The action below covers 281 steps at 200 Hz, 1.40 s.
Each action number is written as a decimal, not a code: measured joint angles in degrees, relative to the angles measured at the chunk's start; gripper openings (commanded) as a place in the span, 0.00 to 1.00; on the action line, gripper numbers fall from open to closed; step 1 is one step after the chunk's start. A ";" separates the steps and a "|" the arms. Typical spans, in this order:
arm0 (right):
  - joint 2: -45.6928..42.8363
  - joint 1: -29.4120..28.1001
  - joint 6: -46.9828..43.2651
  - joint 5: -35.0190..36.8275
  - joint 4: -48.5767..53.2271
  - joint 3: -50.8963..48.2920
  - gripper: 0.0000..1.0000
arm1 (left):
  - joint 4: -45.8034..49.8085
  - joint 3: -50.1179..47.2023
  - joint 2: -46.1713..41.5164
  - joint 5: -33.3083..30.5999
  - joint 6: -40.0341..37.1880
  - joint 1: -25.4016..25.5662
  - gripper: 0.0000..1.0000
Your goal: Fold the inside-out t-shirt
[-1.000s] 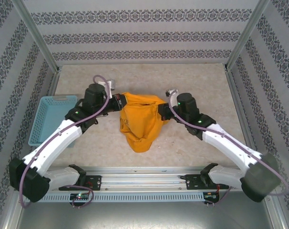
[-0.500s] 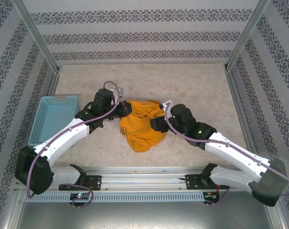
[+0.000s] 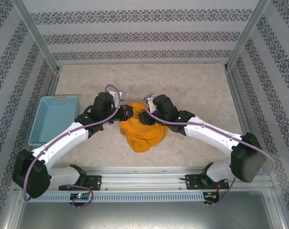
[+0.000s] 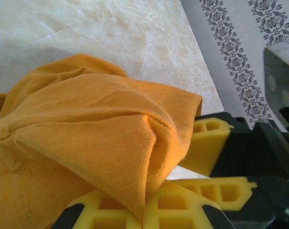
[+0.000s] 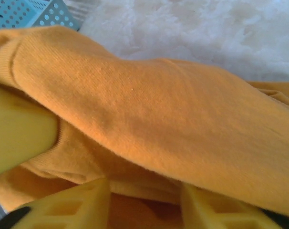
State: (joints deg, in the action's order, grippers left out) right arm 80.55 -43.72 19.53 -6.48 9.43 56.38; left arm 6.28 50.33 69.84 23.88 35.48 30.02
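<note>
From above, the inside-out t-shirt [image 3: 143, 136] is seen bunched on the table [image 3: 197, 86], to the right of the blue basket [image 3: 51, 119]. The left gripper [image 3: 129, 112] and right gripper [image 3: 143, 115] are seen close together upon it. At the left wrist, a fold of cloth is clamped between closed fingers. At the right wrist, the fingers [image 5: 63, 205] are held apart under draped cloth, seemingly ungripped.

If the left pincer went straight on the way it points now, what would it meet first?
First the t-shirt, whose bunched cloth the left pincer grips shut. Just beyond that fold stands the right pincer, facing it; how near, I cannot tell.
</note>
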 measured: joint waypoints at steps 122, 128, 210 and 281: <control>5.42 -0.04 -5.18 5.73 -1.33 2.60 0.00 | -2.45 0.04 -0.15 0.33 -1.01 0.00 0.00; 4.87 -0.04 -5.11 5.84 -1.09 2.82 0.00 | -2.38 0.09 -0.15 -0.28 -1.05 0.00 0.00; -9.64 -0.42 -1.99 2.54 2.21 2.29 0.00 | 5.57 8.48 5.99 -7.52 -3.85 0.04 0.07; -12.11 3.28 5.64 6.47 7.28 1.60 0.00 | 16.33 9.84 6.67 -17.11 -9.62 4.46 0.64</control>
State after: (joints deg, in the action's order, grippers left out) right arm 68.45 -40.45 25.17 -0.01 16.71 57.98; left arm 22.61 60.16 76.51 6.76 25.87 34.48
